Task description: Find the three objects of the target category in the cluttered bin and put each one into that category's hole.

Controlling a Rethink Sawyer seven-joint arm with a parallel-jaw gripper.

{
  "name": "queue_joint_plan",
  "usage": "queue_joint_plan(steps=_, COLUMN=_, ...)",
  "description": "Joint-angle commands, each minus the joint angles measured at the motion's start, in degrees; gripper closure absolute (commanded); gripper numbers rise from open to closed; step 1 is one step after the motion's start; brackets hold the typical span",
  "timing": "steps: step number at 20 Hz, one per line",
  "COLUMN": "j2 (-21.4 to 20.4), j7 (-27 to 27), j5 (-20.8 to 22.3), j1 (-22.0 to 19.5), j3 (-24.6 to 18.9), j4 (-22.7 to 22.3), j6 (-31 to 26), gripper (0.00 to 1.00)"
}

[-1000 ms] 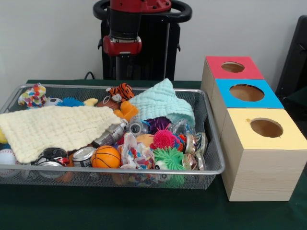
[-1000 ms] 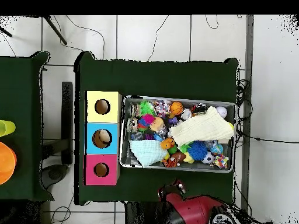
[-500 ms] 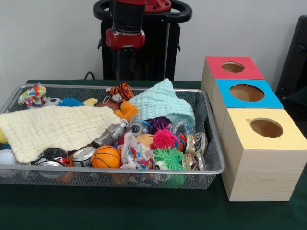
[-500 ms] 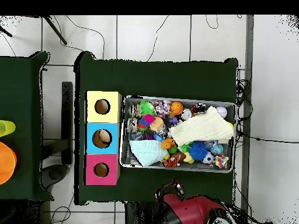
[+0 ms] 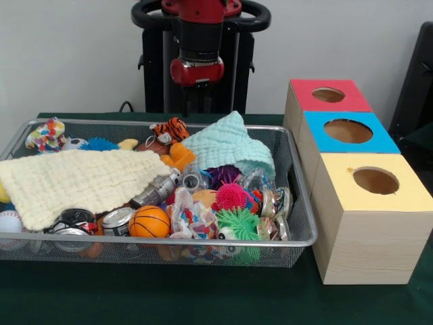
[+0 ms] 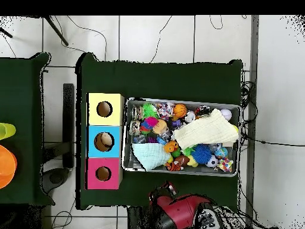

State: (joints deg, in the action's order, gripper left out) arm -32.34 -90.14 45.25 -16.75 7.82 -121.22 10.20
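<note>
A wire mesh bin (image 5: pixel 298 203) (image 6: pixel 181 101) holds a heap of small toys. Among them are an orange basketball (image 5: pixel 149 221), pink (image 5: pixel 231 196) and green (image 5: pixel 238 224) spiky balls, a tiger plush (image 5: pixel 170 128), metal cans (image 5: pixel 116 219) and a baseball (image 5: pixel 9 221). A cream cloth (image 5: pixel 78 181) (image 6: pixel 205 129) covers the bin's left part, and a mint cloth (image 5: pixel 226 145) (image 6: pixel 150 155) lies at its back. My gripper (image 5: pixel 197 95) (image 6: pixel 162 194) hangs behind the bin's far rim, raised above it and holding nothing that shows. It is too dark against the pedestal to read.
Three wooden boxes with round holes stand in a row right of the bin: red (image 5: pixel 308 101) (image 6: pixel 92 174), blue (image 5: pixel 318 141) (image 6: pixel 92 142), yellow (image 5: pixel 338 193) (image 6: pixel 94 101). Green cloth (image 5: pixel 169 298) covers the table. In the overhead view a second green table with an orange thing (image 6: pixel 5 166) stands left.
In the front view the arm's wrist has swung to the right behind the bin, from above the tiger plush towards the mint cloth. Nothing in the bin has moved.
</note>
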Motion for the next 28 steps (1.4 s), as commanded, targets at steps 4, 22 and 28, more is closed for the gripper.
queue_joint_plan(steps=4, j2=4.4, j7=-7.7, j5=-2.8, j1=-0.7, j3=-2.6, j4=9.7, j6=2.6, gripper=0.0)
queue_joint_plan(steps=22, j2=1.3, j7=-6.2, j5=-0.5, j1=-4.8, j3=-6.9, j4=9.0, j6=-0.1, gripper=0.0)
queue_joint_plan(steps=28, j2=4.6, j7=-6.1, j5=-0.5, j1=-3.4, j3=-4.4, j4=11.5, j6=3.2, gripper=0.0)
